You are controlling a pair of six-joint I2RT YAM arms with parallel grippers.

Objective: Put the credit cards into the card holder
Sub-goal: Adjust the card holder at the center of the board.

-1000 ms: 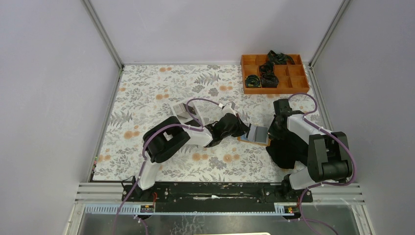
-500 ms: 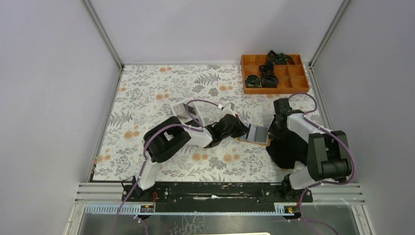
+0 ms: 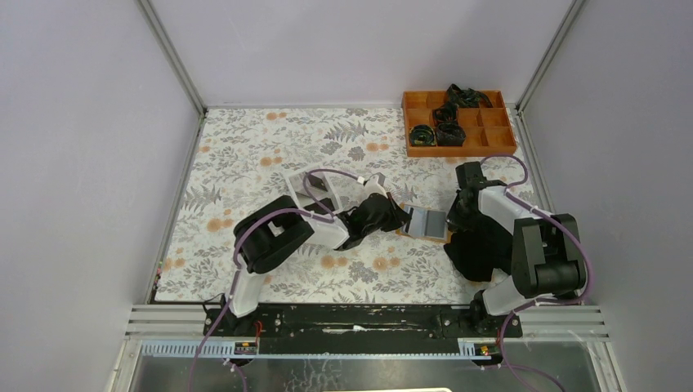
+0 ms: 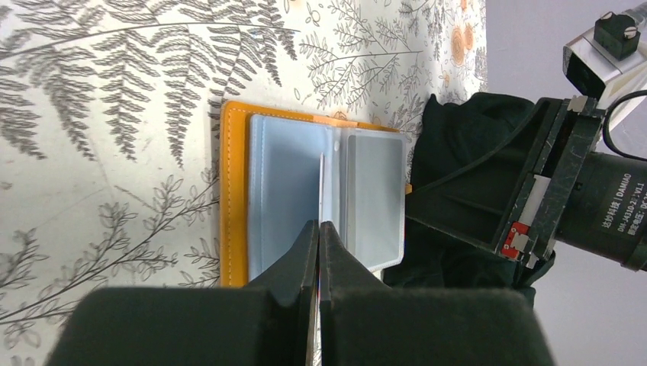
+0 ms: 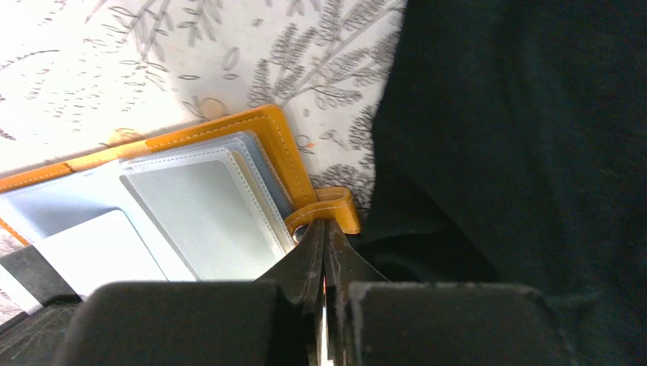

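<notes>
The card holder [image 3: 429,223] lies open on the floral table, its orange cover [image 4: 234,191] framing pale plastic sleeves. My left gripper [image 4: 319,225] is shut on a thin pale credit card [image 4: 321,183], seen edge-on in the left wrist view, standing between two sleeves. The right wrist view shows that card [image 5: 103,252] tilted over the sleeves. My right gripper [image 5: 324,227] is shut on the holder's orange clasp tab [image 5: 336,207] at its right edge. In the top view the left gripper [image 3: 403,217] and right gripper [image 3: 454,216] flank the holder.
A black cloth [image 3: 474,249] lies right of the holder, under the right arm, and fills much of the right wrist view [image 5: 519,114]. An orange compartment tray [image 3: 459,151] with dark items stands at the back right. A white box [image 3: 301,184] sits behind the left arm.
The left arm has shifted slightly to the left, still holding the card at the holder. The right arm has barely moved and both grippers stay shut.
</notes>
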